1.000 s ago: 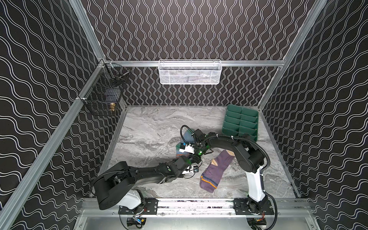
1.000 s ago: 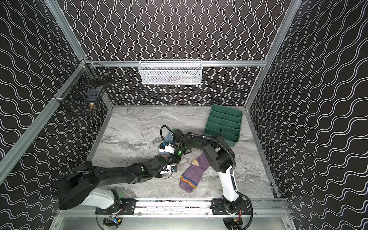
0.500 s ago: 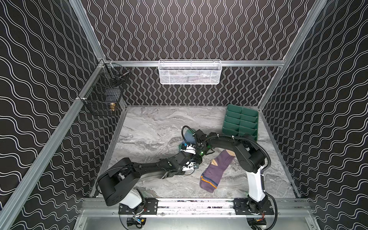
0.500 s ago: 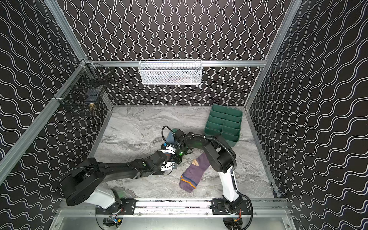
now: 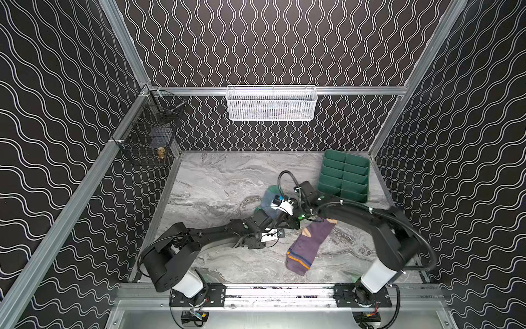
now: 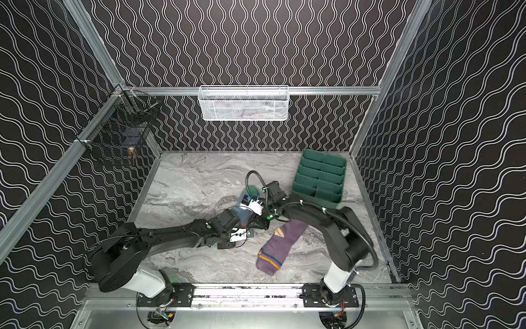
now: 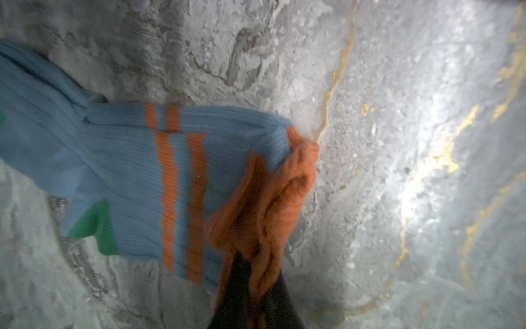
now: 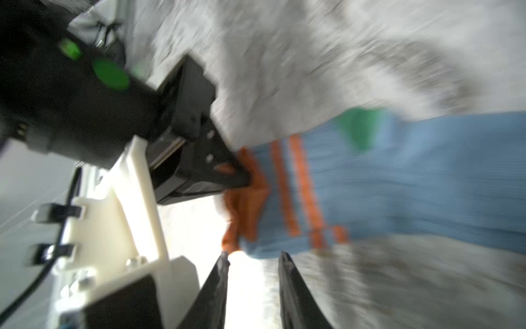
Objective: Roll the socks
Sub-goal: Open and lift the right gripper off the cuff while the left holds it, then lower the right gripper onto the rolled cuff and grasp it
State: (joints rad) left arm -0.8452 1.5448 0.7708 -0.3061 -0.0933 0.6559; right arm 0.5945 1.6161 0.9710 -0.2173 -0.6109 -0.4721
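Note:
The light blue sock (image 7: 136, 171) lies on the marble table, with orange stripes, a green heel and a bunched orange cuff (image 7: 287, 185). My left gripper (image 7: 257, 256) is shut on that cuff. In the right wrist view the left gripper's fingers (image 8: 227, 173) pinch the cuff of the blue sock (image 8: 398, 185). My right gripper (image 8: 253, 256) stands open just off the cuff's edge, with nothing between its fingers. In both top views both wrists meet over the blue sock (image 5: 267, 199) (image 6: 242, 210) and hide most of it. The purple sock (image 5: 308, 242) (image 6: 280, 242) lies flat nearer the front.
A green compartment tray (image 5: 345, 176) (image 6: 320, 176) sits at the back right, close behind the right wrist. A white mesh basket (image 5: 271, 104) hangs on the back wall. A black wire basket (image 5: 150, 134) hangs on the left wall.
My left gripper has reached in and closed on the blue sock's orange cuff. My right gripper has opened. The purple sock has not moved.

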